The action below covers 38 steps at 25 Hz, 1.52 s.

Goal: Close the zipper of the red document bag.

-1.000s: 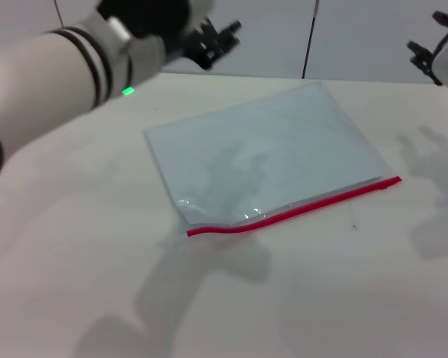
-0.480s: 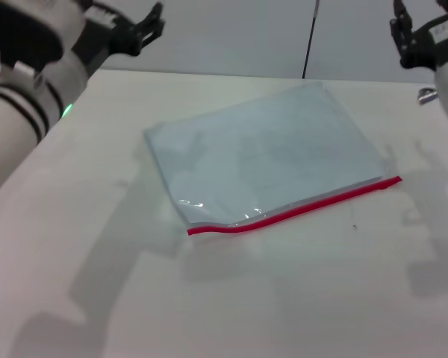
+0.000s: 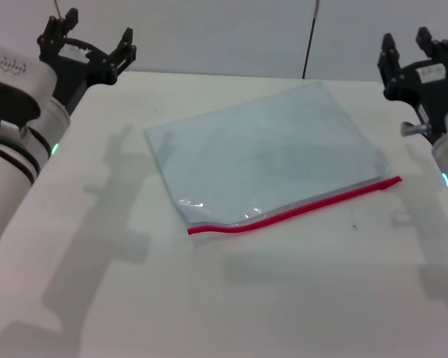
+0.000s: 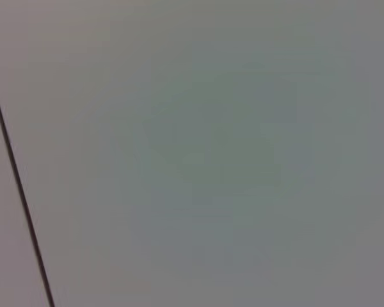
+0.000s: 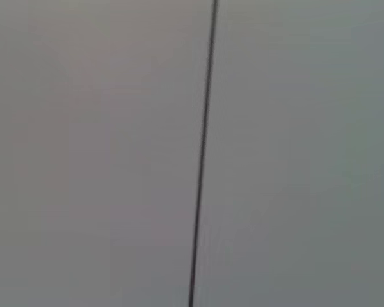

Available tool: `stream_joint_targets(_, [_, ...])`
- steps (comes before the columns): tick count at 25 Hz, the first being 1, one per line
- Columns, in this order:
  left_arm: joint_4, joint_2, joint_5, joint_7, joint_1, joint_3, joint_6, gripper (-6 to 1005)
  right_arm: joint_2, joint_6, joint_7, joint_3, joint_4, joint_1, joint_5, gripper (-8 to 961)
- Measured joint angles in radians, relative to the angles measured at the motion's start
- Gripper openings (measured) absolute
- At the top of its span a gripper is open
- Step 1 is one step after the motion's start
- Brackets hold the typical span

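The white table [image 3: 299, 298] carries the red document bag [image 3: 265, 156] flat at its centre, the zipper [image 3: 295, 211] along its near edge. The left gripper [image 3: 89, 45], spread wide, hangs far left; the right gripper [image 3: 407, 56], also spread, far right, both well apart from the bag.

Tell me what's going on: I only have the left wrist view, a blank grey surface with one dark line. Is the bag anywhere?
Observer: Yes. The red document bag lies flat on the table in the head view.
Operator: Is the left gripper on it?
Observer: No. The left gripper is raised, open, off the bag's far left corner.
Operator: And the right?
Observer: The right gripper is raised, open, off the far right; the zipper is untouched.
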Motion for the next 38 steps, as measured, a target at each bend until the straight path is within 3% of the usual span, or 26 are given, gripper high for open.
stream_joint_targets(8, [-0.306,-0.003,-0.110,-0.053,-0.122,0.093,0.260,891,0.003,-0.091,0.213,-0.030,0.219,0.049,0.005,489])
stream_joint_targets(11, [-0.353,-0.003,-0.133,-0.060,-0.140,0.104,0.302,891,0.003,-0.105,0.256,-0.027,0.260,0.054,0.007,489])
stream_joint_targets(38, [-0.377,-0.001,-0.151,-0.072,-0.148,0.103,0.316,890,0.004,-0.099,0.255,-0.031,0.294,0.069,0.021,489])
